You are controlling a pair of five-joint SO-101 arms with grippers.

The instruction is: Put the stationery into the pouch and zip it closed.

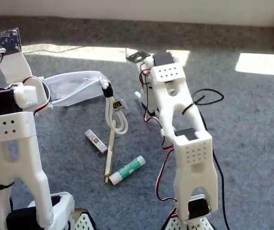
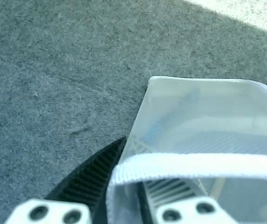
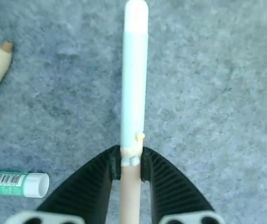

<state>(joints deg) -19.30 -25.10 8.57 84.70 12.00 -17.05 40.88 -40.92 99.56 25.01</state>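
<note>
From above, the left arm [image 1: 10, 139] stands at the left edge of the frame. It holds up a translucent white pouch [image 1: 77, 86], which stretches toward the upper middle over the grey carpet [image 1: 242, 124]. A white looped cord [image 1: 117, 120] with a small dark tag trails down from the pouch's right end; whether it is joined to the pouch cannot be told. Below it, in the centre, three loose pieces lie close together:
- a short pink-and-white stick [image 1: 96, 141];
- a wooden pencil [image 1: 110, 153] running almost straight down the frame;
- a green-and-white glue stick [image 1: 127, 170] slanting by the pencil's lower end, touching it or nearly so.

The right arm [image 1: 185, 139] rises through the middle right of the frame, just beside these pieces, and its own body covers the carpet beneath it. Black and red cables hang along it.

In the left wrist view, the left claw [image 2: 132, 164] is clamped narrow on the pouch's webbing rim. One ribbed black finger is outside the mesh at lower left, and the other shows through the fabric at lower centre. The pouch fills the right half of this frame, with bare carpet across the upper left.

In the right wrist view, the right claw [image 3: 131, 156] is pinched on a pale pen [image 3: 136, 70]. It grips where the tan shaft meets the light upper barrel, and the pen points straight up the frame above the carpet. The pencil's end lies at the upper left edge. The glue stick's white cap pokes in at the lower left, well apart from the pen.
</note>
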